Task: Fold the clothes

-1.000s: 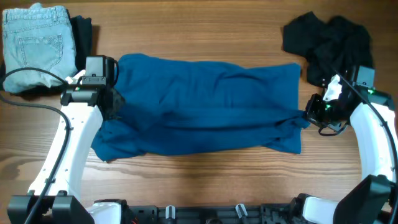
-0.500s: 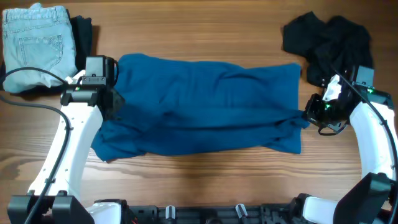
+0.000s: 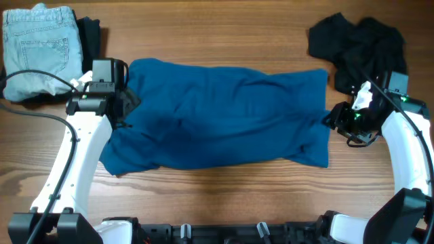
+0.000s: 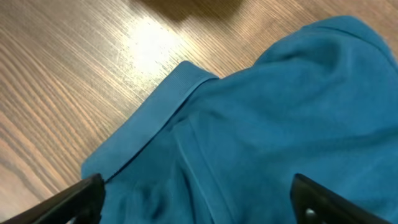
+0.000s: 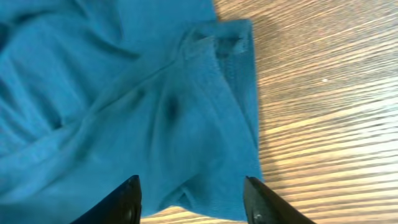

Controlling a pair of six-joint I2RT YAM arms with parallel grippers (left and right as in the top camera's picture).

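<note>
The clothes (image 3: 224,115), one deep-blue garment, lie spread in a wide folded band across the middle of the table. My left gripper (image 3: 127,102) hovers over its left edge. In the left wrist view the left gripper (image 4: 199,205) stands wide open, one fingertip (image 4: 81,196) by the cloth's hem and blue fabric (image 4: 261,124) lying loose below. At the garment's right edge sits my right gripper (image 3: 331,118). The right wrist view shows the right gripper (image 5: 193,205) open over the hemmed corner (image 5: 230,74), with nothing pinched.
Folded pale denim jeans (image 3: 37,41) lie at the back left beside a dark garment (image 3: 91,34). A heap of black clothing (image 3: 359,41) sits at the back right, close to the right arm. Bare wooden table (image 3: 224,196) runs along the front.
Both grippers have opened and let go of the garment. The pulled crease near the right edge has gone slack and the cloth lies flatter.
</note>
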